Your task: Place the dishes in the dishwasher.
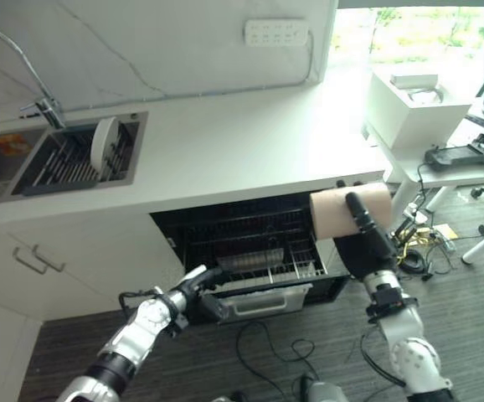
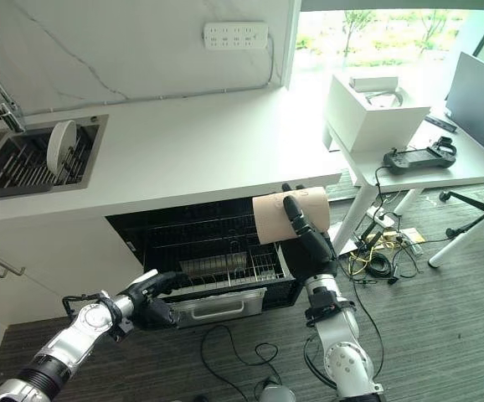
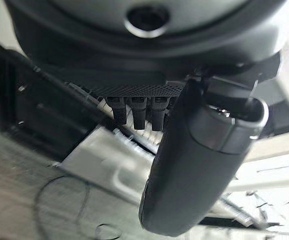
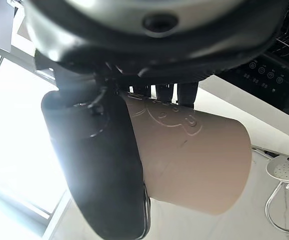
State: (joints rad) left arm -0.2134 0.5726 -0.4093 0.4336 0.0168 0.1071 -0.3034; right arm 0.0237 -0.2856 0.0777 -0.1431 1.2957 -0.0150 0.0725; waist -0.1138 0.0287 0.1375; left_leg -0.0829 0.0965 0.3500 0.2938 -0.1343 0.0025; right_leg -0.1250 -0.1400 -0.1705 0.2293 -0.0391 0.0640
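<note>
Gripping a tan cup (image 1: 342, 213) sideways, the right hand (image 1: 366, 239) is raised; the left hand (image 1: 193, 289) reaches toward the dishwasher rack (image 1: 250, 264).

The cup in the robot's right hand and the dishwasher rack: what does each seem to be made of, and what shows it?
Cup: matte beige, probably plastic or ceramic; smooth opaque wall with embossed lines. Dishwasher rack: thin, pale crossing bars, likely coated metal wire.

— What's the room like?
— A white surface (image 1: 225, 151) runs along a pale marbled wall (image 1: 141, 42) with a white socket strip (image 1: 275, 32).
— And the floor?
— Dark grey carpet (image 2: 443, 318). A bright window (image 2: 376, 29) lights a white desk (image 2: 426, 172) on the right, carrying a white box (image 2: 368, 113).
</note>
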